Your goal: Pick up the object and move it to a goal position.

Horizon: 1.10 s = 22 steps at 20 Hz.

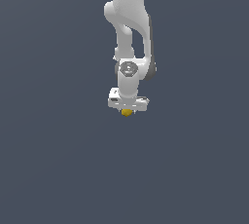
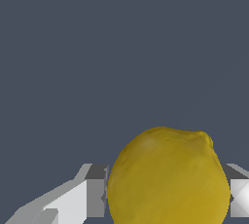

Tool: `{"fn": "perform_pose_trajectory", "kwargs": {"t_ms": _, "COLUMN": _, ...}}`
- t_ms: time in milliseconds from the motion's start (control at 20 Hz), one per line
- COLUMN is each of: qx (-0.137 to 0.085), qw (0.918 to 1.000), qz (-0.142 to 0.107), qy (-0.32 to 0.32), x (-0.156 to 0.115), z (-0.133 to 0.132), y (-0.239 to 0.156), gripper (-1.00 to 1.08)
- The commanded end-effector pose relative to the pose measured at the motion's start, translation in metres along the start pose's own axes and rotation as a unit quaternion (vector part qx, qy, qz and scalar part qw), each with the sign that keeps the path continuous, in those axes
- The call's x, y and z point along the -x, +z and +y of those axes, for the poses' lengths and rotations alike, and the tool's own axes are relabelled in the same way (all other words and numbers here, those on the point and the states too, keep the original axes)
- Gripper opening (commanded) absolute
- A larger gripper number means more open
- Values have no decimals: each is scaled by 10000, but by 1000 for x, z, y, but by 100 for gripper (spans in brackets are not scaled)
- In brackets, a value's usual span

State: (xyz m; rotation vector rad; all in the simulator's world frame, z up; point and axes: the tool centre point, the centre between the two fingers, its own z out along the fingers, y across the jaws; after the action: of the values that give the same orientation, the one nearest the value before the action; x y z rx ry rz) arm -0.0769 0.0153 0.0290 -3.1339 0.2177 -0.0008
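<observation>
Presently, the yellow lemon [image 2: 168, 179] is seen pinched between the two fingers [image 2: 78, 198] of the gripper [image 1: 127, 111], one finger pressed against each side. In the exterior view the lemon [image 1: 127, 113] protrudes just beneath the gripper, directly below the white arm [image 1: 129, 38]. A plain grey-blue background is noted throughout.

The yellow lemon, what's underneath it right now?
Around the yellow lemon, which sits between the claw's fingers, only plain grey-blue background shows. The lemon itself hides whatever lies directly beneath it, and neither view shows whether it rests on a surface.
</observation>
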Motion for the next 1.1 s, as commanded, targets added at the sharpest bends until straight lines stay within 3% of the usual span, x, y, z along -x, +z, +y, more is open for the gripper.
{"fn": "perform_pose_trajectory", "kwargs": {"t_ms": 0, "qx": 1, "qw": 10000, "qz": -3, "qy": 0, "x": 0, "z": 0, "y": 1, "gripper": -100}}
{"fn": "perform_pose_trajectory", "kwargs": {"t_ms": 550, "qx": 0, "qw": 10000, "qz": 1, "qy": 0, "x": 1, "z": -8, "y": -13, "gripper": -100}}
{"fn": "perform_pose_trajectory", "kwargs": {"t_ms": 1050, "qx": 2, "qw": 10000, "qz": 1, "qy": 1, "x": 5, "z": -50, "y": -78, "gripper": -100}}
